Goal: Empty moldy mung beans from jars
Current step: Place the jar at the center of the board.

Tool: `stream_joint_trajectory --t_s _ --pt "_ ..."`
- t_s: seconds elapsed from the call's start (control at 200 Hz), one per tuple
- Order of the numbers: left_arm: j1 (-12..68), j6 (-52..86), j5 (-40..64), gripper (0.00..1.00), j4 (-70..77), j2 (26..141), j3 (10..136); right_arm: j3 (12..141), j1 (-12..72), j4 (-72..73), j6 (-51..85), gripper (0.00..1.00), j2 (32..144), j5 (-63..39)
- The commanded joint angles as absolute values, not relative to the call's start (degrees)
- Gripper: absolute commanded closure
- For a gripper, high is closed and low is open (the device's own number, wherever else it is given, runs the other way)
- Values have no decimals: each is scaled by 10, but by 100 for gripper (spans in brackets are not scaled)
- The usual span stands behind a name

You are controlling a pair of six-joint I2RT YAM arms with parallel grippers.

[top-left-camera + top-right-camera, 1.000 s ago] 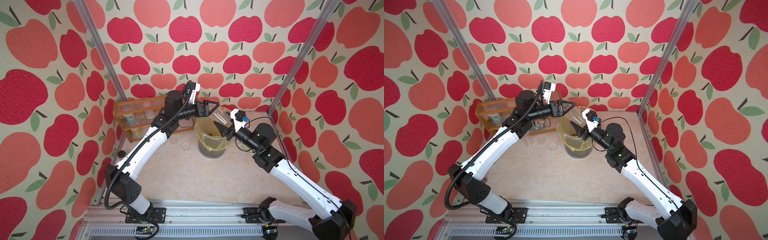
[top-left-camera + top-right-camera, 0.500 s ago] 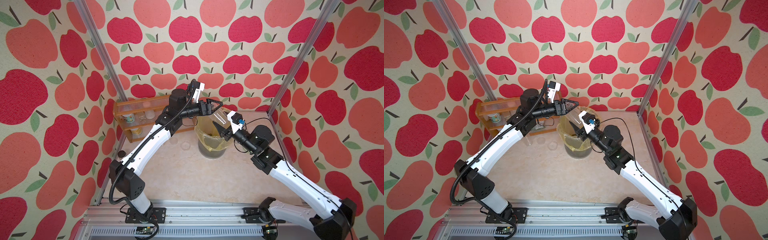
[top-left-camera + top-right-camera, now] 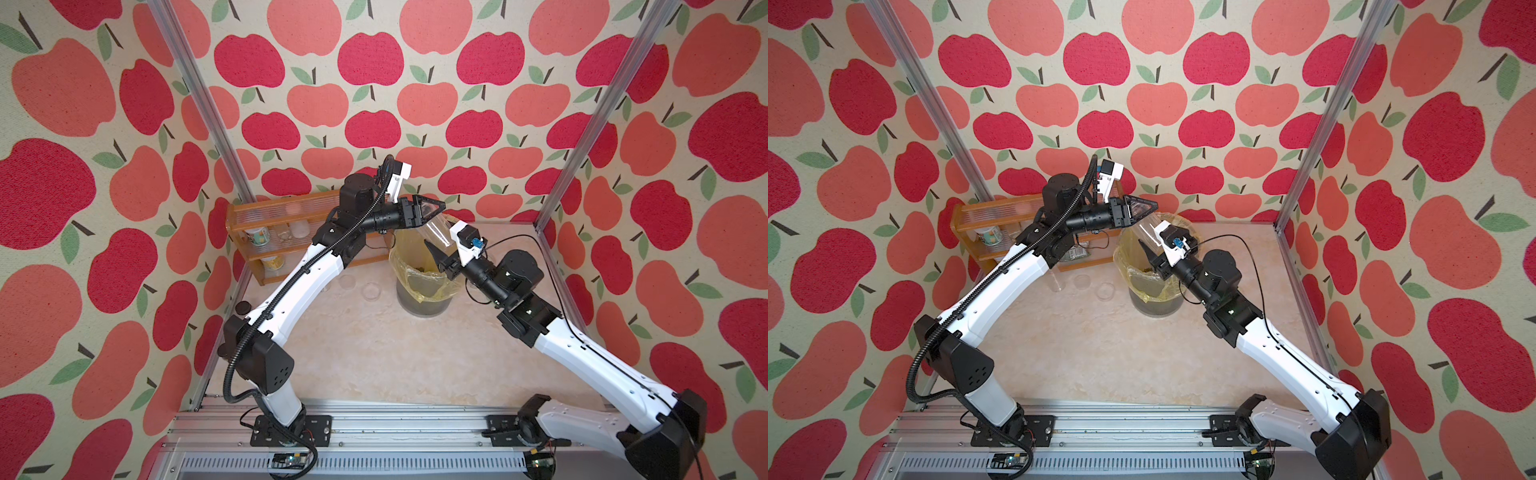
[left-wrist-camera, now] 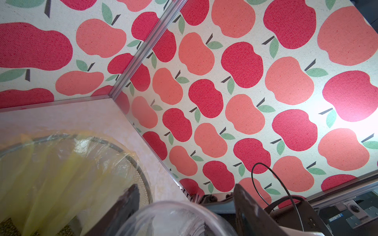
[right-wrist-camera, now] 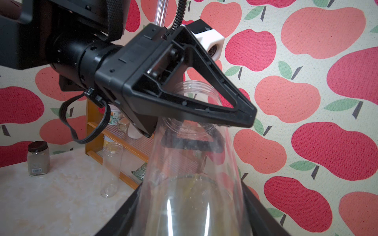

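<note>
A wide clear jar (image 3: 438, 230) (image 3: 1148, 230) hangs tilted over the bin (image 3: 419, 299), mouth up. No beans show inside it. My right gripper (image 3: 442, 245) (image 5: 190, 214) is shut on its lower body (image 5: 190, 183). My left gripper (image 3: 436, 208) (image 5: 233, 130) straddles its threaded mouth. In the left wrist view the rim (image 4: 173, 218) lies between the fingers of that gripper (image 4: 185, 192), with a gap at one finger. Olive-green mung beans (image 4: 12, 226) lie at the bottom of the yellow-lined bin. A tall narrow jar (image 5: 111, 169) (image 3: 1057, 282) stands empty on the table.
A wooden rack (image 3: 266, 216) with printed cans (image 3: 257, 237) stands at the back left. Two clear lids (image 3: 371, 291) (image 3: 345, 281) lie left of the bin. A small dark-lidded brown jar (image 5: 38, 158) stands by the left wall. Metal posts mark the back corners.
My left gripper has swung right onto the jar's mouth, and its jaws have narrowed. The right arm has held the jar almost in place.
</note>
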State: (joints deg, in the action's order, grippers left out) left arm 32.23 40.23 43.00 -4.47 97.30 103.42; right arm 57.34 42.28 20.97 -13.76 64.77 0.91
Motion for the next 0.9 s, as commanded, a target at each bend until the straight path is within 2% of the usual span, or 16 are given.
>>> stream_joint_trajectory --t_s 0.0,0.095,0.28,0.41,0.52,0.64,0.895 --pt "323 389 457 29 -75 972 1041 581 423 254 -149 55 653 46" --pt "318 388 463 30 -80 970 1043 582 423 254 -149 54 658 50" --pt "314 375 452 32 -103 964 1047 589 422 257 -141 41 667 54" --pt "311 381 445 32 -105 957 1045 592 423 253 -134 37 670 40" --pt "310 377 439 33 -112 951 1047 594 422 252 -128 20 670 37" --pt "306 378 425 33 -109 944 1041 597 422 249 -125 12 670 36" --pt "290 380 412 34 -103 934 1035 592 422 247 -121 8 664 37"
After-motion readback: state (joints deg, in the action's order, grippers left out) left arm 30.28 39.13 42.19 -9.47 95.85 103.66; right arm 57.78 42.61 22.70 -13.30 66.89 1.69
